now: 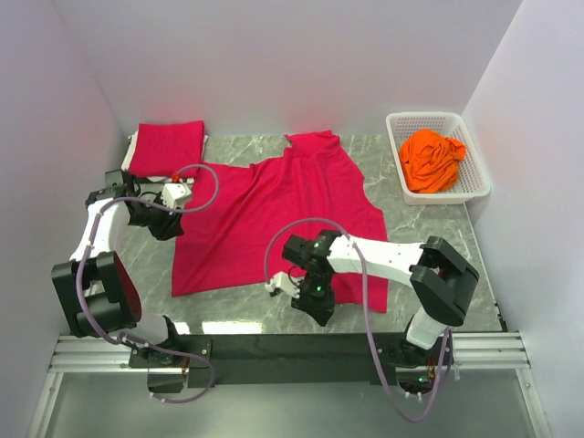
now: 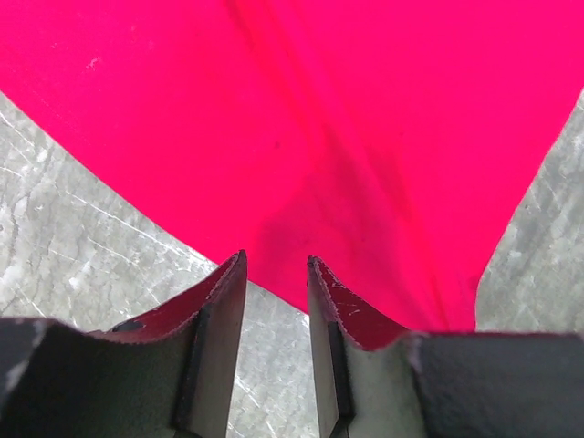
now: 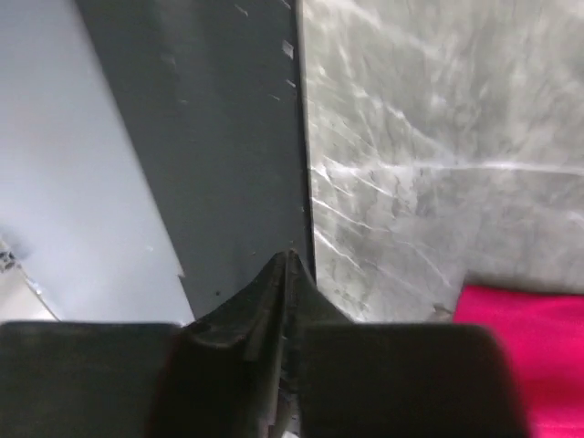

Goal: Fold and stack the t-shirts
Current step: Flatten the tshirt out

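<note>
Sprawling across the middle of the table, one crimson t-shirt lies mostly flat and not yet folded, so I'd judge the bulk of the work is ahead! A folded crimson shirt starts the stack in the far-left corner, while the orange t-shirt sits bunched in the white basket far right, untouched. The left gripper hovers narrowly parted at the spread shirt's left edge, gripping nothing; the right gripper is pinched closed and empty by its near edge.
</note>
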{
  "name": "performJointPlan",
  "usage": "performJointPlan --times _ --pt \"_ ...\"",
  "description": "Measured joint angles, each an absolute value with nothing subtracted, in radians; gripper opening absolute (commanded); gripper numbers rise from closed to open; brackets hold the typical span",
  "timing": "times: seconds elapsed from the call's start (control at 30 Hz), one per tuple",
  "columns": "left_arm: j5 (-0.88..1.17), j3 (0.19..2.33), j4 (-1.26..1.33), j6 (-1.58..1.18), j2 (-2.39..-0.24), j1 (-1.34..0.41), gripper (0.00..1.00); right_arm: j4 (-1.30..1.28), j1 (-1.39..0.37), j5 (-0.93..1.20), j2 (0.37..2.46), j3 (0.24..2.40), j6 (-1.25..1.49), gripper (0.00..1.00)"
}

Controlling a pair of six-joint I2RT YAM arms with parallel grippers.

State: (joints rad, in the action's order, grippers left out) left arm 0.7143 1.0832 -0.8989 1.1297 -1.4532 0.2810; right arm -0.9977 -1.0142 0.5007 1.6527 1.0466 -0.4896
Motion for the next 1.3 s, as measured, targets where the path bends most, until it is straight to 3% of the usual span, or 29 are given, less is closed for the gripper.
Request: performJointPlan --times 0.07,0.17,0.3,0.47,0.7,0.87,1.2,1.3 --pt "0.715 1.09 -0.897 1.128 -1.466 0.28 0.4 -1.033 -0.985 0.538 1.651 1.093 -0.512 0.38" --pt "0.711 1.091 -0.892 1.111 -1.483 0.271 0.4 -1.051 -0.842 0.559 1.639 1.157 -0.525 0.39" --pt "0.687 1.067 -0.827 1.041 -1.493 0.223 0.39 -1.016 -0.591 0.459 1.641 1.229 -0.517 0.3" --pt "0.62 1.034 -0.702 0.907 -1.541 0.153 0.34 -0.945 -0.467 0.263 1.698 1.233 -0.487 0.24" --pt "0.514 1.019 -0.587 0.812 -1.655 0.104 0.32 -0.904 -0.43 0.087 1.88 1.23 -0.479 0.21" --pt "0.423 0.982 -0.572 0.817 -1.667 0.104 0.29 -0.934 -0.438 0.065 1.882 1.212 -0.485 0.2" --pt "0.332 0.863 -0.634 0.947 -1.564 0.132 0.21 -1.074 -0.55 0.17 1.803 1.048 -0.531 0.27" --pt "0.321 0.871 -0.722 0.985 -1.559 0.192 0.22 -1.131 -0.57 0.247 1.78 1.065 -0.55 0.28"
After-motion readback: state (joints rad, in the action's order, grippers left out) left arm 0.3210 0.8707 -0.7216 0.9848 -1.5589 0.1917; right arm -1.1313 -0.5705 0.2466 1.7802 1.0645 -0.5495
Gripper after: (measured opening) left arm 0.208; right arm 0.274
